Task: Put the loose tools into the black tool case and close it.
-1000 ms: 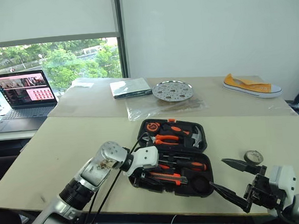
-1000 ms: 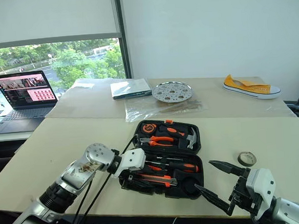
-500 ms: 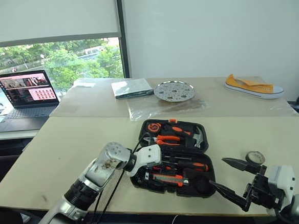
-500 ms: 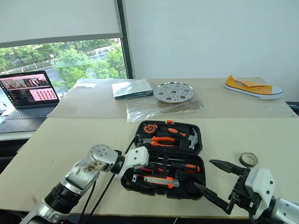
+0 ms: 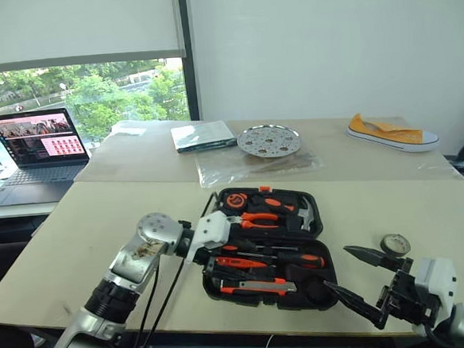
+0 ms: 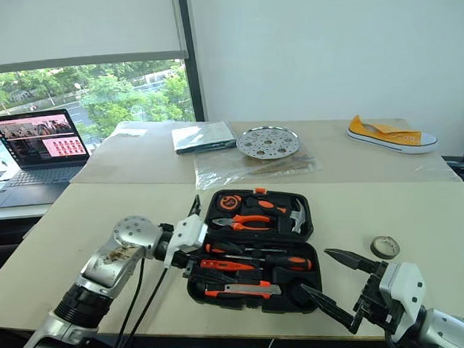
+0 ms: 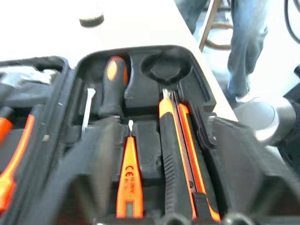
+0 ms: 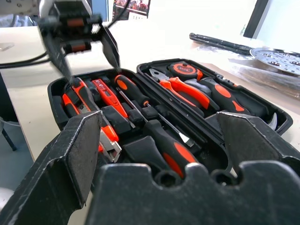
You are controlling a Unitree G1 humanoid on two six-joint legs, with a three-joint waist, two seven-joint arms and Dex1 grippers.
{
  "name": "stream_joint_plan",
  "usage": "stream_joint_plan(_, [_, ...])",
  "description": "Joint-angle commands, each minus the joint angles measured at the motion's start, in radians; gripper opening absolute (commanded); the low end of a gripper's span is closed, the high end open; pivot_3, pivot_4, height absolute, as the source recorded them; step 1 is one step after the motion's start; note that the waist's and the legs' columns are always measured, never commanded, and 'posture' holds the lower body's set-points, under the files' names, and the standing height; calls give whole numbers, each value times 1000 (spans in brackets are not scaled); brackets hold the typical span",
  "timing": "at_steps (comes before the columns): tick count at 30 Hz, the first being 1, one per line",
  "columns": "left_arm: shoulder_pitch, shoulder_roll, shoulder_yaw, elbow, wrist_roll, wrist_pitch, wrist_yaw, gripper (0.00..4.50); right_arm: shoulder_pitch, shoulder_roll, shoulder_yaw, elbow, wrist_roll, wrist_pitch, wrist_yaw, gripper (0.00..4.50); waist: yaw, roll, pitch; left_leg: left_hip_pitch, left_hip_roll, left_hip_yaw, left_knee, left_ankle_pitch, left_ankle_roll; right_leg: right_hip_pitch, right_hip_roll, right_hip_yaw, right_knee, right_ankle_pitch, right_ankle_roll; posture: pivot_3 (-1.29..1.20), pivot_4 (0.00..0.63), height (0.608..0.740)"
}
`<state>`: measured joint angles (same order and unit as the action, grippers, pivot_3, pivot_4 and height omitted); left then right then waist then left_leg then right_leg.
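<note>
The black tool case (image 5: 314, 217) lies open on the near table. Pliers, hammer and tape measure sit in its far half. In the near half lie two screwdrivers (image 8: 131, 89) (image 8: 165, 146), a slim orange tool (image 7: 129, 174) and the utility knife (image 5: 256, 286). My left gripper (image 8: 93, 72) hovers open and empty just above the near half's left end. The small tape roll (image 5: 394, 245) lies loose on the table to the right of the case. My right gripper (image 5: 338, 268) stands wide open and empty at the case's right front corner, just short of the roll.
A laptop is on a separate table at the left, and on the far table are a flat packet (image 5: 203, 135), a perforated metal plate (image 5: 268, 140) on clear plastic, and a yellow shoe (image 5: 390, 133). The front table edge runs just under my right gripper. A person's legs (image 7: 243, 42) stand beyond that edge.
My left gripper has risen and drawn back to the left, off the tools in the case's near half. The right gripper has held still.
</note>
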<state>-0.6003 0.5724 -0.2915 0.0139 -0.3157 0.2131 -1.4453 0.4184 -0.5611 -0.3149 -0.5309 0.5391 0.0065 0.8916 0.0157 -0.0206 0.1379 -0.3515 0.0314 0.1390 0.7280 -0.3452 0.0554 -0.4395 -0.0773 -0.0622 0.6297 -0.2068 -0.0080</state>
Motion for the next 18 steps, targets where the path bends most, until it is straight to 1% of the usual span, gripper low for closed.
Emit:
stream_joint_plan(1, [43,22,1,17,8,-78,-42,1423,1,4,-8,-13,1,-26,1,4500,-2,0,0,0,0,0,0,0,0,0,0,0,0,0,0,0,150,740])
stream_joint_plan(5, [75,-9,-20,50,51,-112,12,27,1,6,-9,-9,-2,-27,2,4500,0,0,0,0,0,0,0,0,0,0,0,0,0,0,0,0,150,740])
stream_joint_plan(8, [88,-28,-43,83,104,-145,48,27,-1,7,-6,-9,-4,-25,-1,4500,2,0,0,0,-1,0,0,0,0,0,0,0,0,0,0,0,150,740])
stream_joint_plan(12, [95,-47,-62,106,139,-159,74,27,-6,8,-2,-11,-7,-21,-5,4500,2,0,0,0,-1,0,0,0,0,0,0,0,0,0,0,0,150,740])
stream_joint_plan(15, [102,-39,-83,113,172,-139,84,27,-7,10,1,-11,-9,-21,-9,4500,2,0,0,1,-1,0,0,0,0,1,0,0,0,0,0,0,150,740])
stream_joint_plan(18, [99,-40,-109,128,211,-73,121,27,-9,11,3,-8,-11,-23,-11,4500,4,0,0,3,-1,0,0,0,1,3,-1,0,0,0,0,0,150,740])
